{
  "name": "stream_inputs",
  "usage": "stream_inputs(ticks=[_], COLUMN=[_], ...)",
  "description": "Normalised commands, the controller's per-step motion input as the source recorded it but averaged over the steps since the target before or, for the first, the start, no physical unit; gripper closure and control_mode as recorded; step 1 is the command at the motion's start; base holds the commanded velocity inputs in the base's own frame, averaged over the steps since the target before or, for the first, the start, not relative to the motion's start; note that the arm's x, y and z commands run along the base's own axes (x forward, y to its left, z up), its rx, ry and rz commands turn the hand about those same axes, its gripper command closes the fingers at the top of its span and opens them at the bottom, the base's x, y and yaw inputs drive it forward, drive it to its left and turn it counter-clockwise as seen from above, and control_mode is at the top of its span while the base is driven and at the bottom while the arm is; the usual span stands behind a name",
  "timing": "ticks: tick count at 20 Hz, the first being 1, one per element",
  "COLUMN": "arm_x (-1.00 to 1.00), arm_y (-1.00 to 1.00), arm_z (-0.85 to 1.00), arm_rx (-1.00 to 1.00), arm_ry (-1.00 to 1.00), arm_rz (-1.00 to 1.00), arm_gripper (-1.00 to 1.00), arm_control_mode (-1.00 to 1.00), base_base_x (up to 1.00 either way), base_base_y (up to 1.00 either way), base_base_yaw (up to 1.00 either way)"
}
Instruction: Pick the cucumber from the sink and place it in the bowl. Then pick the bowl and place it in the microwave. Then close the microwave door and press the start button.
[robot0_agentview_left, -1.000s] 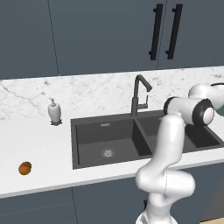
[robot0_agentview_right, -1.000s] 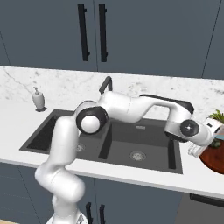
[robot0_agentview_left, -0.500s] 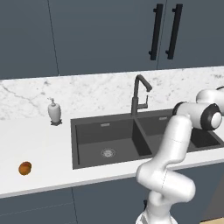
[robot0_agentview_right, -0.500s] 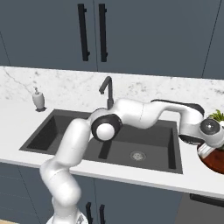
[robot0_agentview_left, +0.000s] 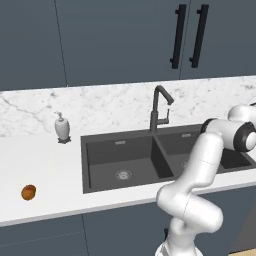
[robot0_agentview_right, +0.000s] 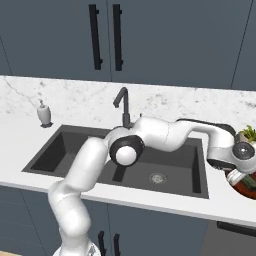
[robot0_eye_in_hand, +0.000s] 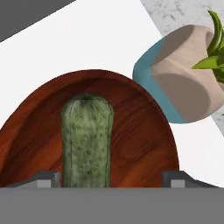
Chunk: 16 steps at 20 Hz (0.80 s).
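Note:
A dark green cucumber lies in a red-brown wooden bowl, which stands on the white counter right of the sink. My gripper hangs open just above the bowl. Its finger tips stand wide apart on either side of the cucumber, the left one close to it, the right one well clear. From the right base view the hand hovers over the bowl at the picture's right edge. The microwave and its door are out of view.
A teal and tan plant pot with green leaves stands right behind the bowl. The dark faucet rises behind the double sink. A soap dispenser and a round orange-brown fruit sit on the left counter.
The arm has swung further right, its elbow passing from the left basin to in front of the faucet. The hand has shifted slightly right and lower over the bowl.

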Motion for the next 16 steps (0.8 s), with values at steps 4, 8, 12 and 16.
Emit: stream_inputs(ticks=[4, 8, 12, 16], arm_x=[0.00, -0.17, -0.40, -0.39], arm_y=[0.00, 0.75, 1.00, 0.97], arm_z=[0.61, 0.60, -0.10, -0.24], arm_rx=[-0.03, -0.14, -0.23, -0.30], arm_ry=[0.02, 0.01, 0.16, 0.19], arm_rz=[0.00, 0.03, 0.10, -0.08], arm_gripper=[-1.00, -1.00, -1.00, -1.00], arm_control_mode=[-1.00, -1.00, -1.00, -1.00], base_base_x=[0.00, 0.00, 0.00, 0.00], base_base_y=[0.00, 0.00, 0.00, 0.00], base_base_yaw=[0.00, 0.00, 0.00, 0.00])
